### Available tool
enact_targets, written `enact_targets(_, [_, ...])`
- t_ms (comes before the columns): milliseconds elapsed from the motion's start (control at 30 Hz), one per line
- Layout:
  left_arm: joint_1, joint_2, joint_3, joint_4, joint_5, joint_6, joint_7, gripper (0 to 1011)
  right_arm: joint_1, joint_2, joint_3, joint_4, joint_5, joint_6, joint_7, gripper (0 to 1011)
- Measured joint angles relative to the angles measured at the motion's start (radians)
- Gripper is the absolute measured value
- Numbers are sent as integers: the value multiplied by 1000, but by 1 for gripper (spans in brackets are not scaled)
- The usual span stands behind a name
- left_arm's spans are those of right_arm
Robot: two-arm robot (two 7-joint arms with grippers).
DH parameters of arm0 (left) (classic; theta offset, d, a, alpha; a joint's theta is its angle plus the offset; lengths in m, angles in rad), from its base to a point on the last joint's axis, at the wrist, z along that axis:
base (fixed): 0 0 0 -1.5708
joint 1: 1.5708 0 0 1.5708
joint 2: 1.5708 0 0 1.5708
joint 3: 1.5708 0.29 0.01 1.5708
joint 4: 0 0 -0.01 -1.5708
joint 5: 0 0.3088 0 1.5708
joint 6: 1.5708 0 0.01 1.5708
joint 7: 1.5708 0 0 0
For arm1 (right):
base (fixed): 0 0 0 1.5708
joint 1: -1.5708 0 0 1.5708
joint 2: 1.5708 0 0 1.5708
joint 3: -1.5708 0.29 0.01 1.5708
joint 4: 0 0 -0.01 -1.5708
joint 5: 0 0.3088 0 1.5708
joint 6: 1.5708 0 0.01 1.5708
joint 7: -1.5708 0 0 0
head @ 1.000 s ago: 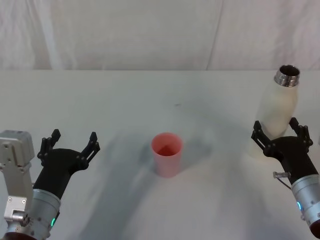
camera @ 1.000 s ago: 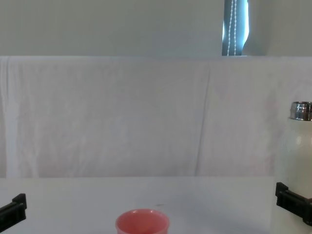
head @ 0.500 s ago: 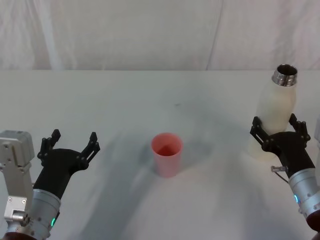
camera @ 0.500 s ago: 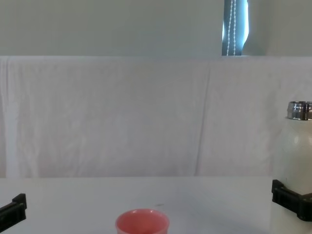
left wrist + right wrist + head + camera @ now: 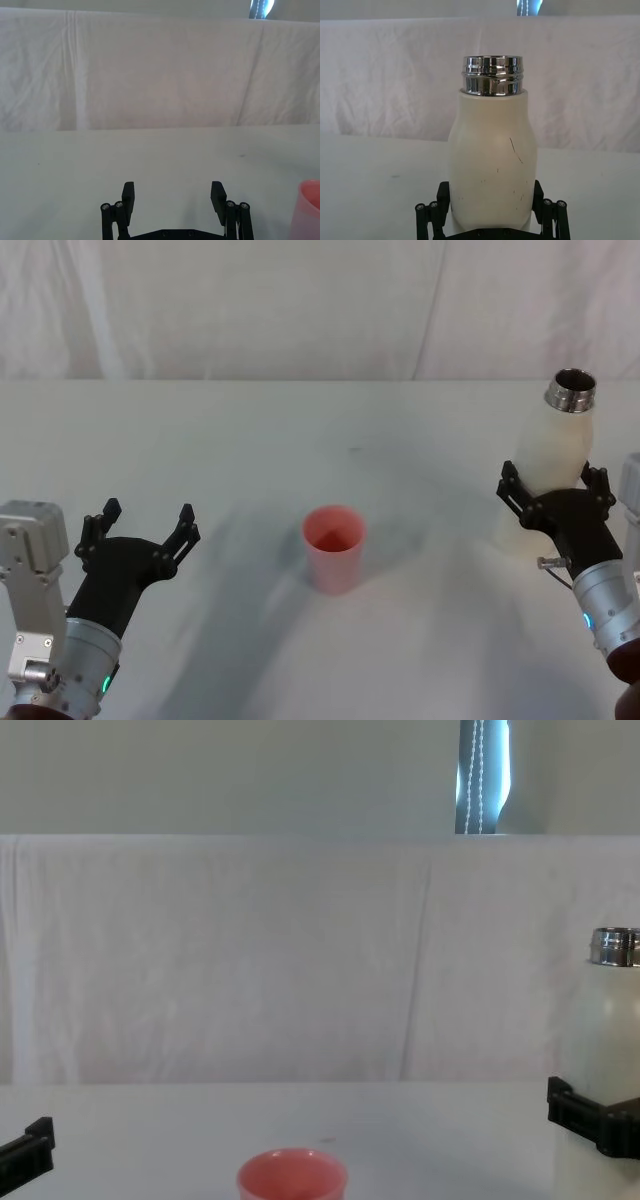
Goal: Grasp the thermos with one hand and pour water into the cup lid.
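The left claw hung idle near the desk's front left corner, its fingers spread wide on nothing. The pink cup lid stood upright in the middle of the desk, nearer the front edge, well apart from both claws. At the right edge stood the cream-white thermos, uncapped, steel neck up. The right claw sat around its lower body, one finger on each side; the wrist view showed the fingers flanking the thermos closely, but I could not tell whether they were already pressing on it.

The step in hand looked like the grasp. To do it well, the claw should close squarely on the straight lower wall, below the rounded shoulder, and grip firmly before lifting, since a smooth, water-laden thermos could slip or swing. No water was visible.
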Motion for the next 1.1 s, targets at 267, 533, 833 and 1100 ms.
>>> enact_targets(267, [0, 0, 0, 0, 0, 0, 0, 1001, -2, 0, 0, -1, 0, -1, 0, 1003])
enact_targets(533, [0, 0, 0, 0, 0, 0, 0, 1001, -4, 0, 0, -3, 0, -1, 0, 955])
enact_targets(833, [0, 0, 0, 0, 0, 0, 0, 1001, -4, 1, 0, -4, 1, 0, 0, 955])
enact_targets(1100, [0, 0, 0, 0, 0, 0, 0, 1001, -5, 1, -1, -5, 1, 0, 0, 955])
